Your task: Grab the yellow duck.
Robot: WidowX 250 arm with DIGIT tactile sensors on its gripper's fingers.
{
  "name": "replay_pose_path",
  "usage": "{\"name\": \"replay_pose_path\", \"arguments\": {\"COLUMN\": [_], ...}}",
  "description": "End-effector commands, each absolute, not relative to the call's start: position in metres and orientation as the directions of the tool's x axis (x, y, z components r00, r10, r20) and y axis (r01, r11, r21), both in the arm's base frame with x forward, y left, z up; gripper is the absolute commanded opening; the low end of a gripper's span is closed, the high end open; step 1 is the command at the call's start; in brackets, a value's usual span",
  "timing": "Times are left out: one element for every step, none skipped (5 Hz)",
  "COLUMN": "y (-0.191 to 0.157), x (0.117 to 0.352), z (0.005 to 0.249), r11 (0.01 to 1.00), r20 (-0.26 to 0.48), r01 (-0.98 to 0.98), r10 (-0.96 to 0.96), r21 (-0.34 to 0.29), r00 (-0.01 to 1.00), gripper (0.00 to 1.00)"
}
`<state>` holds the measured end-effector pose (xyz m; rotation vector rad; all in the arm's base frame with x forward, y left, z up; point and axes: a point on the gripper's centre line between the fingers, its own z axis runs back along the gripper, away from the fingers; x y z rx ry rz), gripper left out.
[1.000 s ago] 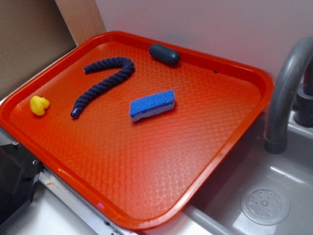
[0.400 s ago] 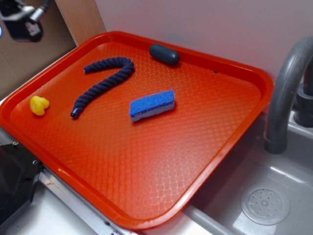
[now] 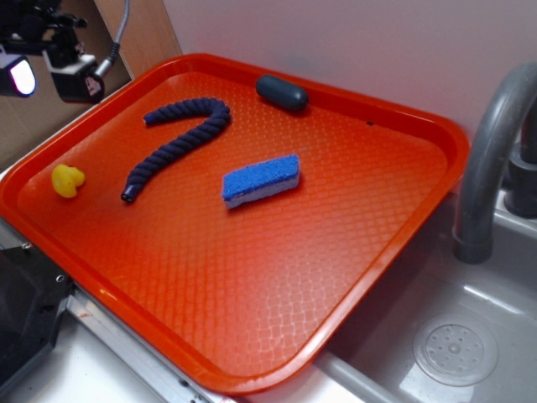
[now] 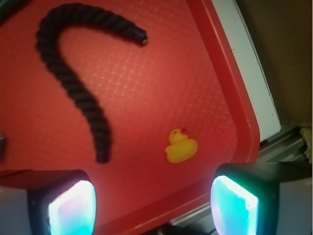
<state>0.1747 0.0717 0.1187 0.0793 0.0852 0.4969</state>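
Note:
The yellow duck (image 3: pixel 67 180) is tiny and glossy and sits alone near the left corner of the orange tray (image 3: pixel 252 336). My gripper (image 3: pixel 46 78) hangs high above the tray's far-left edge, well above and behind the duck. It is open, its lit pads wide apart. From the wrist view the duck (image 4: pixel 181 147) lies on the tray ahead of my gripper (image 4: pixel 154 198), a little right of centre, with nothing between the fingers (image 4: pixel 73 205).
A dark blue rope (image 3: pixel 176 138) curves just right of the duck. A blue sponge (image 3: pixel 261 180) lies mid-tray and a dark oval object (image 3: pixel 282 92) at the far rim. A grey faucet (image 3: pixel 495 159) and sink (image 3: pixel 453 353) stand right.
My gripper has come into the exterior view at the top left and moved right and slightly down. The duck and the other objects have not moved.

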Motion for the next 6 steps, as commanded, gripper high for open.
{"name": "replay_pose_path", "arguments": {"y": [0.083,0.093,0.107,0.113,0.11,0.115], "x": [0.161,0.161,0.167,0.169,0.163,0.16], "z": [0.094,0.079,0.065,0.054,0.044,0.037], "r11": [0.872,0.849,0.823,0.82,0.838,0.836], "r20": [-0.059,-0.072,-0.089,-0.093,-0.119,-0.143], "r01": [-0.454,-0.469,-0.493,-0.475,-0.423,-0.42], "r10": [0.471,0.498,0.534,0.526,0.486,0.492], "r21": [0.183,0.243,0.281,0.319,0.344,0.354], "r00": [0.88,0.864,0.841,0.845,0.866,0.859], "gripper": [1.0,1.0,1.0,1.0,1.0,1.0]}}
